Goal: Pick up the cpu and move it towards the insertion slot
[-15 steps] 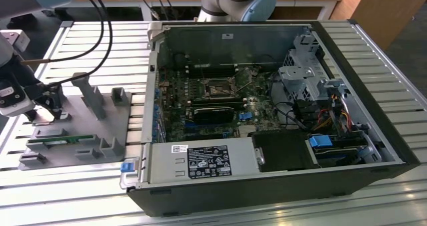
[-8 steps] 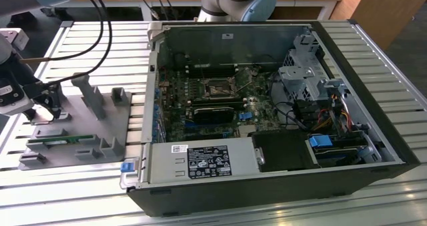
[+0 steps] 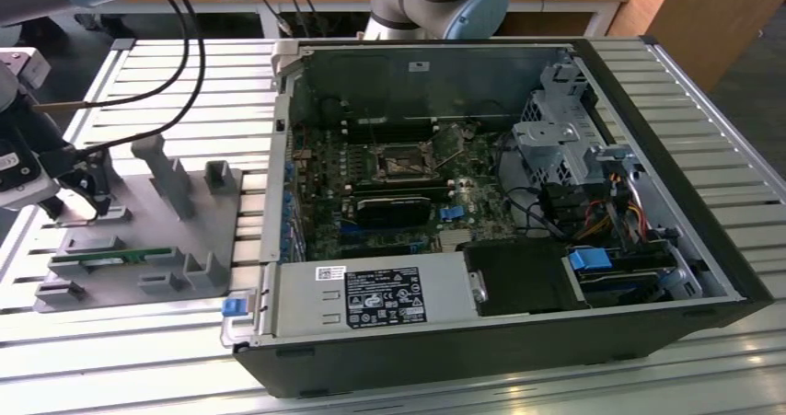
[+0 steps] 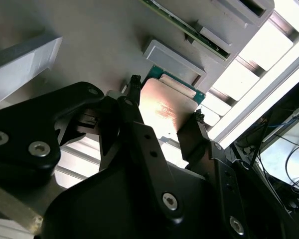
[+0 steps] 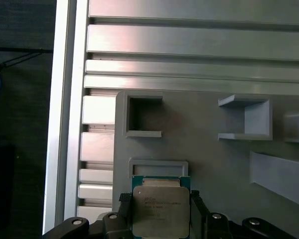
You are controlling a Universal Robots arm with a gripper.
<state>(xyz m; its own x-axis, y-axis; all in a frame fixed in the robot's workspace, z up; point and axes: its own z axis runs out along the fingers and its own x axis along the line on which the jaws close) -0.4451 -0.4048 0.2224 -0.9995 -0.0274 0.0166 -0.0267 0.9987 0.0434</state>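
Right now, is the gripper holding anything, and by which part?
The cpu, it seems: the jaws stand against its two opposite side edges, at the grey tray.

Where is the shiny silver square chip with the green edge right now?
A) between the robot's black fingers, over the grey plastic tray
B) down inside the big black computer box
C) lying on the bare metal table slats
A: in the first wrist view the silvery square chip sits between the black fingers of the gripper, over the grey plastic tray.
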